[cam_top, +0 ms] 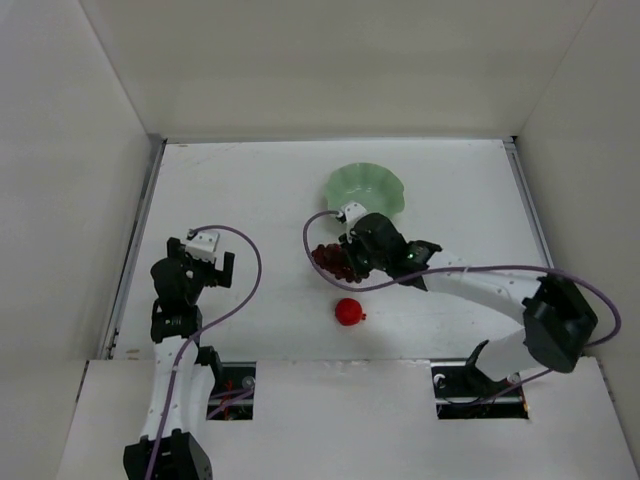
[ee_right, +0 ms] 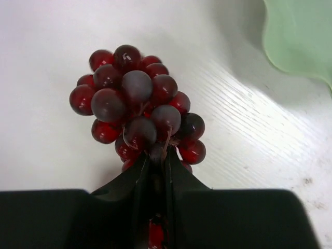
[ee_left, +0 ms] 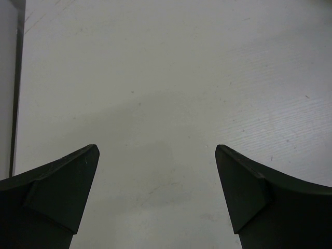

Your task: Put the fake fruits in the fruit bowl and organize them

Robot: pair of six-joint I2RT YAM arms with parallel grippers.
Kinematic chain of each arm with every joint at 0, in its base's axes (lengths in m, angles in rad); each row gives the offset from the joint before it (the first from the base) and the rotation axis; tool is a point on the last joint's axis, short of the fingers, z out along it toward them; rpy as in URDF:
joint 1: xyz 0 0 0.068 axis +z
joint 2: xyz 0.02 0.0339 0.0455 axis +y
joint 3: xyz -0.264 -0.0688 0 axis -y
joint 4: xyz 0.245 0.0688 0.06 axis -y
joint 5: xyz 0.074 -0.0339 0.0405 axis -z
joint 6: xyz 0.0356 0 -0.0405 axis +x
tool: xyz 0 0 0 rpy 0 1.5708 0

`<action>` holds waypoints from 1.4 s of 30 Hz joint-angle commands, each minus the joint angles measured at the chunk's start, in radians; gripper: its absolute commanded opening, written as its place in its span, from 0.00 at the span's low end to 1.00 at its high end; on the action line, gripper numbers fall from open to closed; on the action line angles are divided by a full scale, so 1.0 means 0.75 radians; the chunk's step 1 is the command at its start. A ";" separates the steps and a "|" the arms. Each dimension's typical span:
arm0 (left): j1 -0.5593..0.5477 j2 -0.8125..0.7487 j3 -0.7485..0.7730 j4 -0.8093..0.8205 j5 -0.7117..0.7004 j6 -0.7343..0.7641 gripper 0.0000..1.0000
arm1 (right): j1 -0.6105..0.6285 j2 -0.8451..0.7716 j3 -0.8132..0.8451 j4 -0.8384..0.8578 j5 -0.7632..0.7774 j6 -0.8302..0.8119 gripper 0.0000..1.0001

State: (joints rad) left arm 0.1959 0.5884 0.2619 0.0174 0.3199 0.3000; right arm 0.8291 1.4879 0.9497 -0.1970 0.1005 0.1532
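Observation:
A dark maroon grape bunch (ee_right: 136, 106) is held up over the white table (cam_top: 250, 190), just in front of the pale green fruit bowl (cam_top: 372, 186). My right gripper (ee_right: 155, 153) is shut on the near end of the bunch, its fingers pinching the stem and a grape or two. From above, the grape bunch (cam_top: 330, 258) sticks out left of the right gripper (cam_top: 352, 262). A round red apple-like fruit (cam_top: 349, 312) sits alone on the table nearer the arms. My left gripper (ee_left: 157, 153) is open over bare table, far left of the fruit; in the top view the left gripper (cam_top: 200, 262) holds nothing.
White walls enclose the table on three sides. A corner of the bowl's wavy rim (ee_right: 298, 39) shows at the top right of the right wrist view. A dark strip runs along the table's left edge (ee_left: 16, 88).

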 commanded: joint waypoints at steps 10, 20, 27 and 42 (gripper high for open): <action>-0.015 0.027 0.015 0.046 0.036 0.011 1.00 | -0.243 -0.017 0.407 0.158 0.123 0.066 0.00; 0.026 -0.040 0.011 0.032 0.040 0.003 1.00 | -0.370 0.350 0.638 0.165 0.248 0.053 0.57; 0.032 -0.014 0.013 0.032 0.056 0.003 1.00 | -0.217 -0.016 0.456 0.234 0.232 0.005 1.00; -0.025 0.048 0.003 0.057 0.056 0.034 1.00 | 0.350 -0.278 -0.117 -0.200 -0.026 0.276 1.00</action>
State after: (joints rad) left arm 0.1913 0.6209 0.2619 0.0181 0.3412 0.3092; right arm 1.0710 1.2972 0.8478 -0.3416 0.1005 0.2729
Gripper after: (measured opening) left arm 0.997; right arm 0.999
